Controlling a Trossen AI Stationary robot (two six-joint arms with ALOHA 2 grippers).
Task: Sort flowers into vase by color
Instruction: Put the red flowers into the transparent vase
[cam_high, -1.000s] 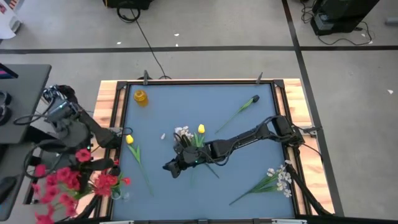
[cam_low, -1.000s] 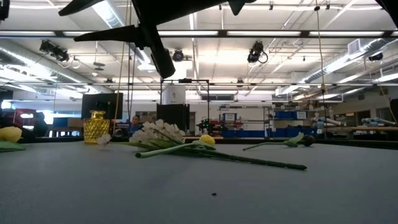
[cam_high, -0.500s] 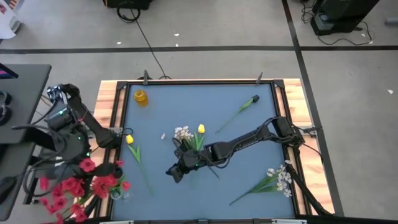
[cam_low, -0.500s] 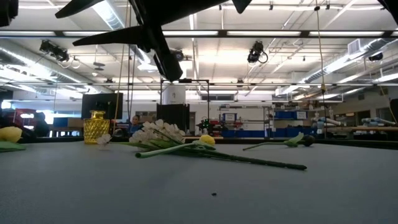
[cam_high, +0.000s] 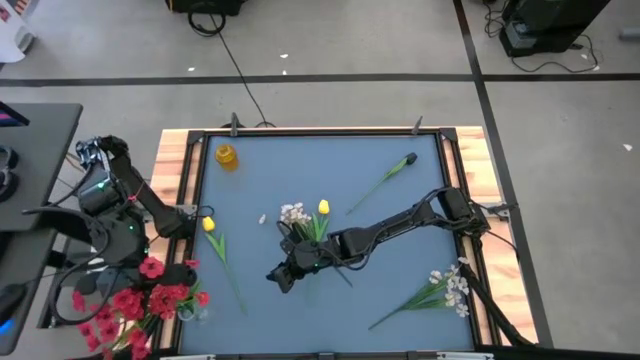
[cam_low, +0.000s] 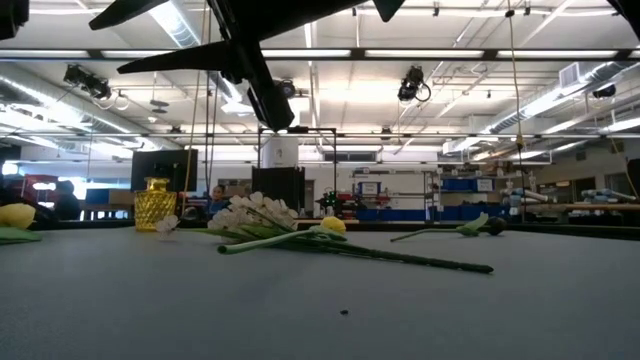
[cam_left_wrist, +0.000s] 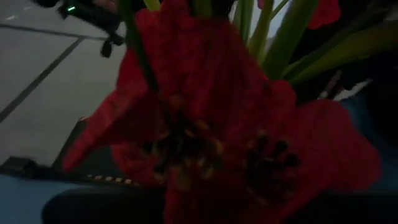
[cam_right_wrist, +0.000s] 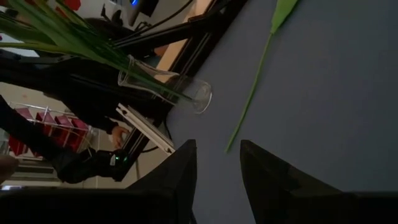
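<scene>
A bunch of red flowers (cam_high: 130, 303) leans out past the table's near left corner, its green stems (cam_right_wrist: 74, 37) standing in a clear glass vase (cam_right_wrist: 166, 88). My left gripper (cam_high: 137, 266) is off the table's left edge among the blossoms (cam_left_wrist: 205, 124), shut. My right gripper (cam_right_wrist: 214, 171) hangs open above the table's middle (cam_high: 281, 275), holding nothing. A yellow flower (cam_high: 208, 224) lies at the left, and a white sprig (cam_high: 294, 214) and a yellow bud (cam_high: 323, 208) lie at the centre. A small yellow vase (cam_high: 227, 156) stands at the far left. My left gripper is shut on the red bunch, but the blossoms fill its wrist view and hide the fingers, so which stem it has cannot be told. The bunch leans out over the table's edge with its stem ends in the clear vase.
A dark-budded stem (cam_high: 392, 175) lies at the far right and a second white sprig (cam_high: 443, 289) at the near right. My right arm (cam_high: 400, 220) stretches over the centre flowers. A raised rim (cam_high: 320, 131) edges the blue table.
The red bunch has swung about the clear vase: its blossoms have gone toward the table's near edge and closer to the table, while the stem ends stay in the vase. My left arm has turned and rolled with it.
</scene>
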